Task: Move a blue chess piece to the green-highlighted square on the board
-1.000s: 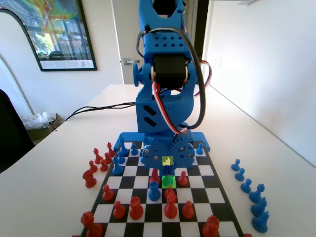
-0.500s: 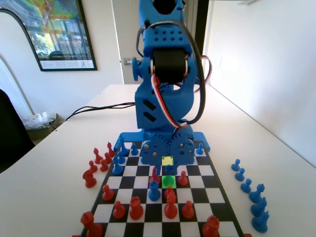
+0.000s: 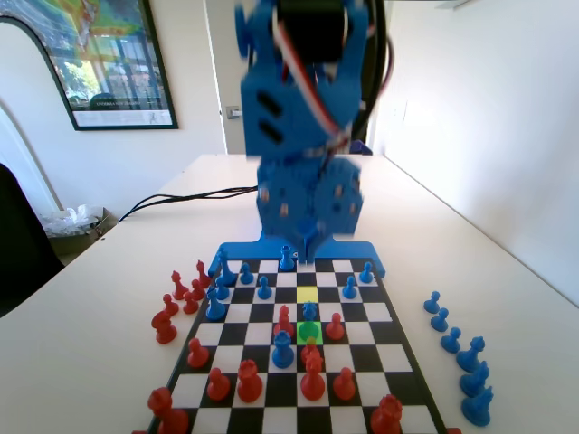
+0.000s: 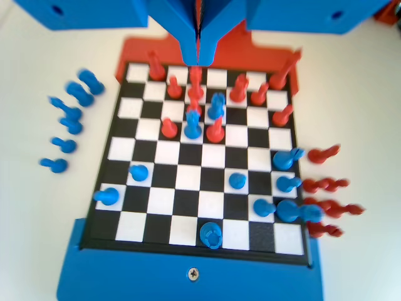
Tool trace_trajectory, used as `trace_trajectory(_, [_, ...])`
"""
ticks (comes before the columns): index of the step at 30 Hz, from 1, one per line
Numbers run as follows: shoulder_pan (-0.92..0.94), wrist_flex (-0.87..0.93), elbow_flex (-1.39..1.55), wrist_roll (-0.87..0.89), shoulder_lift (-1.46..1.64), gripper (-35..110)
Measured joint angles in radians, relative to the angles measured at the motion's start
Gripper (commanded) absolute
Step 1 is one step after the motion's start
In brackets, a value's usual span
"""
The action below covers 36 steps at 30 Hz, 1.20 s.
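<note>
Hanging closed and empty high above the board [image 3: 237,339], the claw [image 4: 198,59] has jaws pressed together, while the blue chess piece [image 3: 309,312] stands on the green-highlighted square [image 3: 308,331], red pieces [image 3: 313,375] just beside it on the counter [image 3: 90,362].

White table [image 3: 118,362] bears the board [image 3: 393,357]; captured pieces [image 3: 457,348] beside.
</note>
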Motion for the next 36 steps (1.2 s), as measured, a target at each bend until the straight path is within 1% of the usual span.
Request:
trace_trajectory(11, [-0.071, 0.252, 0.005, 0.005, 0.439, 1])
trace_trajectory(20, [-0.087, 0.4, 0.166, 0.017, 0.884, 1])
trace_trajectory(26, [-0.078, 0.408, 0.215, 0.015, 1.005, 1])
trace_trajectory(31, [-0.028, 0.342, 0.264, 0.012, 1.049, 1])
trace_trajectory(36, [-0.028, 0.31, 0.272, 0.012, 1.071, 3])
